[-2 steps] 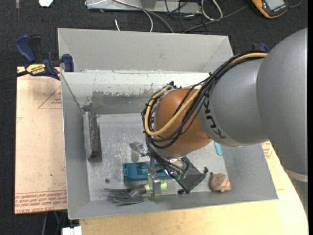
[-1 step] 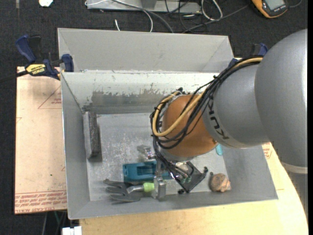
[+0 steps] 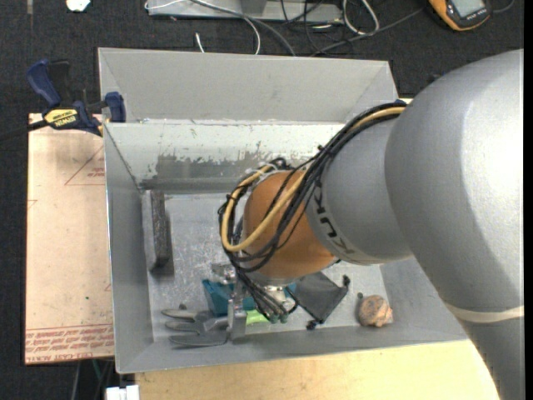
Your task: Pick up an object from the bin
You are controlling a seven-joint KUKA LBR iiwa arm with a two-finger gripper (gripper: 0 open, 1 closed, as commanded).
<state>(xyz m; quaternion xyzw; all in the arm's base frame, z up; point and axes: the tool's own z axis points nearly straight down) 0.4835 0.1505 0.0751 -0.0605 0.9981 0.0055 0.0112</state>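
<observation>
My gripper (image 3: pixel 237 305) is low in the bin's front part, just under the orange wrist cover. It stands over a teal object (image 3: pixel 216 293) and a small green piece (image 3: pixel 260 317) that lie close together. A few grey utensils lie just to its left along the front wall. To its right, a black flat piece (image 3: pixel 322 297) is partly hidden by the arm.
A tan, rounded stone-like lump (image 3: pixel 374 310) sits at the front right. A long dark grey bar (image 3: pixel 158 232) lies along the left wall. The arm and its cables cover the bin's middle and right side.
</observation>
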